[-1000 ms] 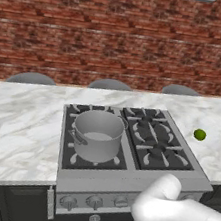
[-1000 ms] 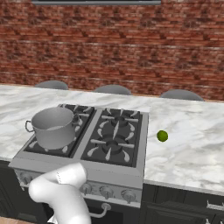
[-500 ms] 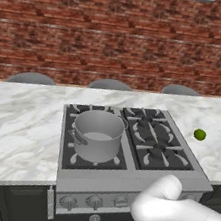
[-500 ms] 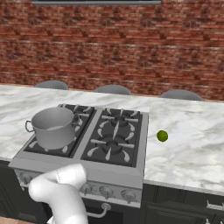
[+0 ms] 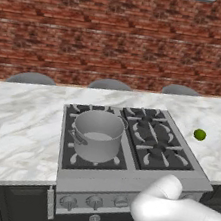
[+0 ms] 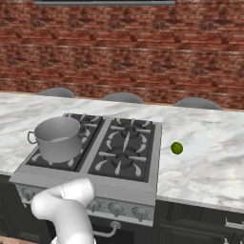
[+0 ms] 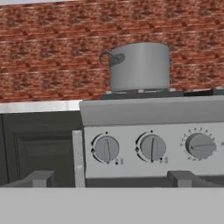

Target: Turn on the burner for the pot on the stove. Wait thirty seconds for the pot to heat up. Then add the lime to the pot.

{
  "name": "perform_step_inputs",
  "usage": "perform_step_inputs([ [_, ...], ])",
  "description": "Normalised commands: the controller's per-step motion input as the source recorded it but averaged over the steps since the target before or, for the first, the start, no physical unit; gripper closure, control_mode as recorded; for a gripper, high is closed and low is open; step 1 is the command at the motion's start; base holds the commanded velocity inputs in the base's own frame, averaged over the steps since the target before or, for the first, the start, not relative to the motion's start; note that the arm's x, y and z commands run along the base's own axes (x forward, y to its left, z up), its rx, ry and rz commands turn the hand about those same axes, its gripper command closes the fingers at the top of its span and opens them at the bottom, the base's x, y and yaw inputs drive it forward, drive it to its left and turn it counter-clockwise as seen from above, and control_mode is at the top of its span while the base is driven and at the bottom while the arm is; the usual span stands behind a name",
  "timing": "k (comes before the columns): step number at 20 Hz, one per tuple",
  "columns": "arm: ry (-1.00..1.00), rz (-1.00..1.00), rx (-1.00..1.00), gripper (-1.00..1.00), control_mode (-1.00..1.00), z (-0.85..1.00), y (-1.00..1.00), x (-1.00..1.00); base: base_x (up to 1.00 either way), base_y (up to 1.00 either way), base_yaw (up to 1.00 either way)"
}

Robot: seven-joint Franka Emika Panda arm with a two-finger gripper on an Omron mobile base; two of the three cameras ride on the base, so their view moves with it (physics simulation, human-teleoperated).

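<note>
Left base view:
pot (image 5: 97,133): upright on stove (image 5: 132,174), front-left burner, abt 9 o'clock of stove centre
lime (image 5: 200,135): on marble desk (image 5: 13,127), 3 o'clock of stove, just off its right edge, well apart from pot
knobs: row along stove front, under the pot side
arm: white elbow at 5 o'clock of frame, in front of stove

Right base view:
pot (image 6: 58,138): on near-left burner, 9 o'clock of stove (image 6: 126,183) centre
lime (image 6: 177,148): on desk (image 6: 209,162), 3 o'clock of stove, near its edge, not touching
arm: white elbow at 7 o'clock of frame, low before the stove front
wall: red brick behind desk; 3 grey chair backs at 12 o'clock

Hand view:
hand (image 7: 112,178): released, fingertips (image 7: 40,178) wide apart at 6 o'clock, grasping nothing, facing stove front, short of it
knobs: three seen; left knob (image 7: 106,148) and mid knob (image 7: 152,147) between the tips' line, right knob (image 7: 200,145) at 3 o'clock
pot (image 7: 139,66): at 12 o'clock, atop stove (image 7: 148,109), one loop handle on its left side
cabinet: dark door at 9 o'clock, beside stove
</note>
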Motion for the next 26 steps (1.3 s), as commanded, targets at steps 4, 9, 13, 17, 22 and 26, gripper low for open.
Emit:
perform_step_inputs([
  [4, 0.00, 0.00, 0.00, -1.00, -1.00, 0.00, -0.04, 0.42, 0.00, 0.00, 0.00],
  [9, 0.00, 0.00, 0.00, -1.00, -1.00, -0.06, 0.00, 0.37, 0.00, 0.00, 0.00],
  [13, 0.00, 0.00, 0.00, -1.00, -1.00, -0.27, 0.00, 0.33, 0.00, 0.00, 0.00],
  [17, 0.00, 0.00, 0.00, -1.00, -1.00, -0.36, 0.00, 0.39, 0.00, 0.00, 0.00],
  [22, 0.00, 0.00, 0.00, -1.00, -1.00, -0.16, 0.00, 0.31, 0.00, 0.00, 0.00],
  [26, 0.00, 0.00, 0.00, -1.00, -1.00, -0.03, 0.00, 0.24, 0.00, 0.00, 0.00],
])
